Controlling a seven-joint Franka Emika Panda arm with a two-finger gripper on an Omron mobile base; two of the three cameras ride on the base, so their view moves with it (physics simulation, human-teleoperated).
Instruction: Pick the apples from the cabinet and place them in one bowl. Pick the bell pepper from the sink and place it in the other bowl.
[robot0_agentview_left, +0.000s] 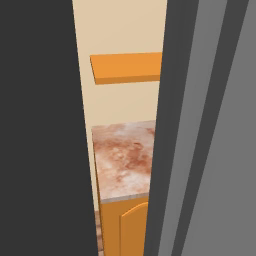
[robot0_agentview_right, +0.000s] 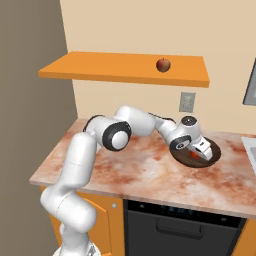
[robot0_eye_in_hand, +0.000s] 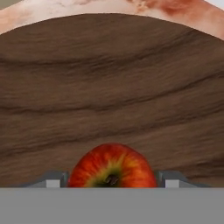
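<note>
glossy red apple (robot0_eye_in_hand: 112, 166), greenish stem dimple, in brown wooden bowl (robot0_eye_in_hand: 109, 87)

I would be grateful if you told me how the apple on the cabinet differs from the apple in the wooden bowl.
The apple on the cabinet sits high on the orange cabinet, well apart from the arm; the apple in the bowl lies low in the dark wooden bowl on the counter, between the fingertips of the gripper. The first stands free in the open; the second is partly hidden under the hand. Both are small, round and red.
</note>
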